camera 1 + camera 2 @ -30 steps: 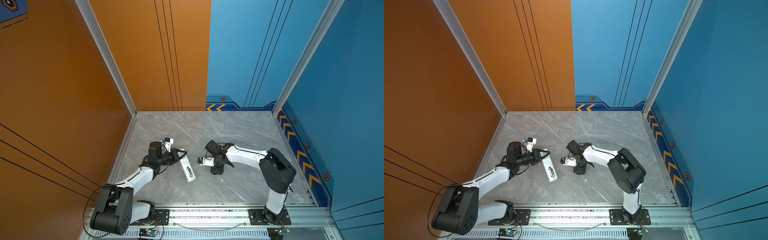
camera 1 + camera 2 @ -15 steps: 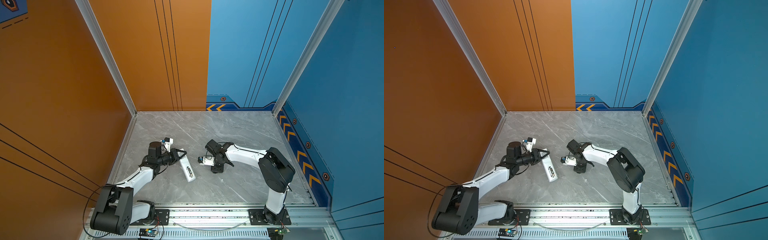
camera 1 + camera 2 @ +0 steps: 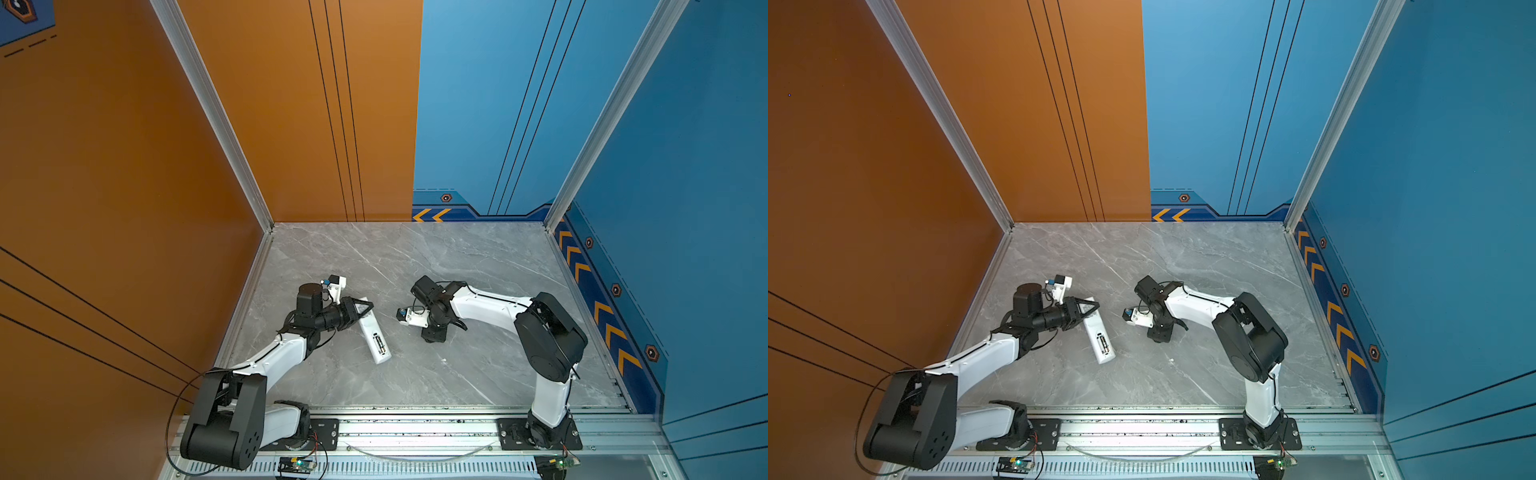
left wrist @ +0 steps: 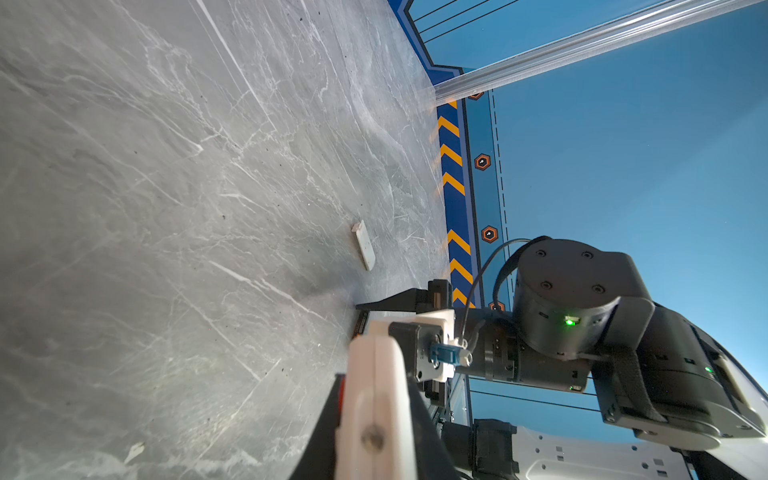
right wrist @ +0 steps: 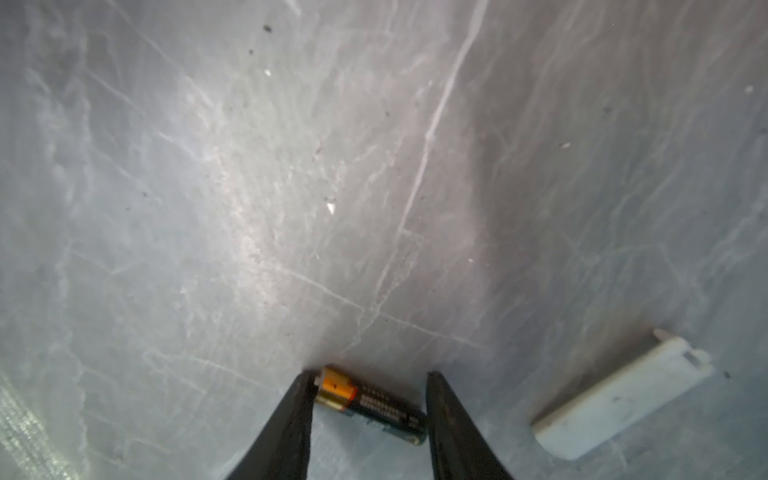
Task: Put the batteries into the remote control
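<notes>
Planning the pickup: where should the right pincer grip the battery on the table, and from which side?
By its two end caps, from straight above. The battery lies flat on the table, and the right pincer straddles it lengthwise; flat ends likely slip less than its round sides.

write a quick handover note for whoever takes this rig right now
Left hand: shut on one end of the remote control, which it holds back up above the table, battery bay open.
Right hand: open, straddling a battery end to end as it lies on the table; not lifted.
Loose white cover lies beside it.
Done: cover off. Whether a battery already sits in the bay is too small to tell.
To do: grip this battery, seat it in the bay.
</notes>
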Motion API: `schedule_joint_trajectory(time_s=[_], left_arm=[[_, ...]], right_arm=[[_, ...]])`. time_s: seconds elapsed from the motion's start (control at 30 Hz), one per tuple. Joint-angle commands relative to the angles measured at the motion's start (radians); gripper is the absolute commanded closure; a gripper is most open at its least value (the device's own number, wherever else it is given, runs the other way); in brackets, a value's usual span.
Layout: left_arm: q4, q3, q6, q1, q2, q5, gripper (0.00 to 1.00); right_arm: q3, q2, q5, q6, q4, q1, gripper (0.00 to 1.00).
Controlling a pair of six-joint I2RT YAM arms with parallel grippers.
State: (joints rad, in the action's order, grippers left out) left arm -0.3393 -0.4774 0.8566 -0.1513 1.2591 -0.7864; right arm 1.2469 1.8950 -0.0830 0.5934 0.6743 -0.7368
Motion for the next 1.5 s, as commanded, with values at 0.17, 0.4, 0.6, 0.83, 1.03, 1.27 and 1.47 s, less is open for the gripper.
schedule_joint_trajectory(time_s=[0.17, 0.4, 0.6, 0.83, 1.03, 1.27, 1.47], left_arm=[[-0.017, 0.005, -0.005, 0.007, -0.01, -0.019, 1.0], [-0.017, 0.004, -0.006, 0.008, -0.02, -0.018, 1.0], [-0.017, 0.003, -0.007, 0.008, -0.03, -0.016, 1.0], [-0.017, 0.001, -0.007, 0.007, -0.035, -0.016, 1.0], [-0.017, 0.002, -0.005, 0.007, -0.043, -0.017, 1.0], [-0.017, 0.002, -0.004, 0.006, -0.045, -0.017, 1.0], [-0.017, 0.003, -0.005, 0.007, -0.049, -0.017, 1.0]], right_arm=[[0.004, 0.037, 0.025, -0.092, 0.039, 0.011, 0.62], [0.033, 0.063, 0.022, -0.206, 0.062, 0.019, 0.64], [0.049, 0.088, 0.019, -0.292, 0.096, 0.028, 0.66], [0.052, 0.083, 0.012, -0.408, 0.096, 0.027, 0.69], [0.046, 0.085, 0.005, -0.501, 0.095, 0.026, 0.69], [0.015, 0.07, 0.0, -0.569, 0.097, 0.028, 0.67], [-0.007, 0.048, -0.046, -0.535, 0.097, 0.055, 0.55]])
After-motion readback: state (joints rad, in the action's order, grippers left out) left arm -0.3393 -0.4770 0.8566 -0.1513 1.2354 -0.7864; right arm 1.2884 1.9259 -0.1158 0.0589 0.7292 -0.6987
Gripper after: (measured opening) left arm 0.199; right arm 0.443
